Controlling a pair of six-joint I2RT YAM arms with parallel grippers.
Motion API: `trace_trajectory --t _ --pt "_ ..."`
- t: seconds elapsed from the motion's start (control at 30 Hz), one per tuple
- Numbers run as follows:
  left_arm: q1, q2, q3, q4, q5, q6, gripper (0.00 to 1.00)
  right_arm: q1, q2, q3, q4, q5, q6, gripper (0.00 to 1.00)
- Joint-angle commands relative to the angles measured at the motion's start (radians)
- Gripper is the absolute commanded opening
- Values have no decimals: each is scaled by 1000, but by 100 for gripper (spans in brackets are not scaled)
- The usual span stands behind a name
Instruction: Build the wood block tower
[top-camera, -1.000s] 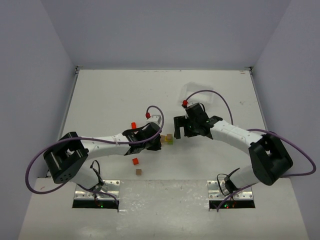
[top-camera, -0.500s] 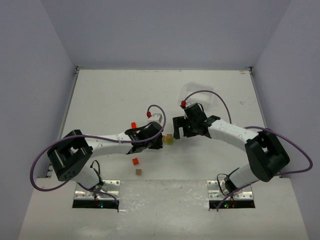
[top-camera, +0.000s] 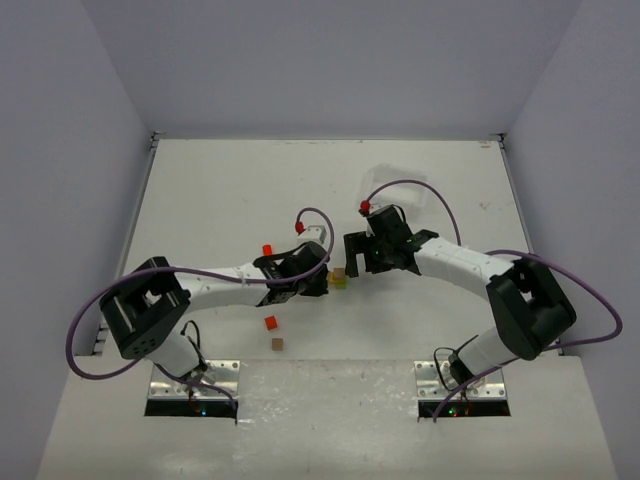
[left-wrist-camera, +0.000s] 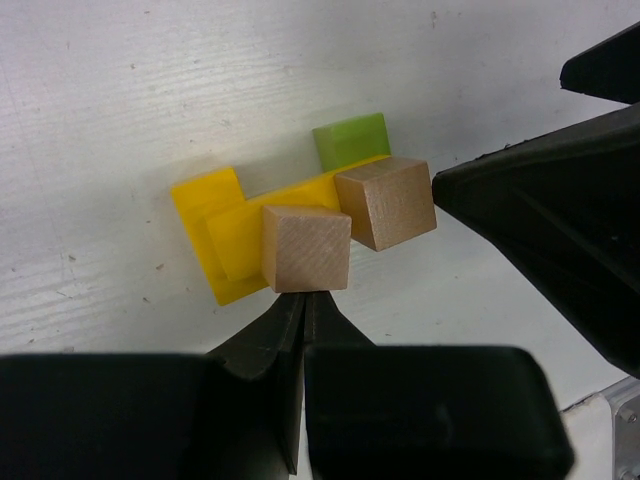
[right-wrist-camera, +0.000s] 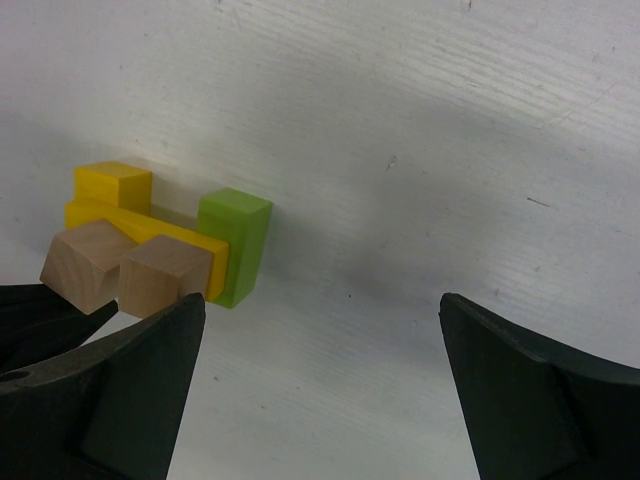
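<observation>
Both arms have crept inward over the last second, the left reaching a little further right and the right edging left, so they now crowd the wood block tower (top-camera: 340, 277) from either side near the middle of the desk (top-camera: 220, 190). Starting on my left, three loose pieces lie apart from the stack: a red block (top-camera: 267, 249) behind the left forearm, and an orange block (top-camera: 270, 322) and a brown block (top-camera: 277, 344) in front of it, none of them held. The left gripper (left-wrist-camera: 303, 300) is pinched fully together with nothing between its fingers. Its closed tip points straight at the nearer of two brown cubes (left-wrist-camera: 306, 247), either touching it or just short; I cannot tell which. Behind the cubes a yellow plank (left-wrist-camera: 235, 235) runs crosswise to the left gripper's line of reach, with a green block (left-wrist-camera: 350, 140) standing at the end nearer the right gripper (right-wrist-camera: 318, 310). Whether the cubes rest on the plank or only lean on its near side I cannot say. The right gripper stands wide and empty, and in its own view the stack sits off to the left, beside one finger rather than between the two. I judge the left gripper the nearer, so any nudge would run along its axis, pressing the cube against the plank.
</observation>
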Motion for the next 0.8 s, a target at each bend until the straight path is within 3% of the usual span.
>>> trace_trajectory --t 0.0,0.77 --pt "-10 16 45 35 -5 -3 0 8 4 46 22 -35 -13 99" --pt "-21 -4 54 37 -5 -6 0 14 0 43 12 -57 -3 99"
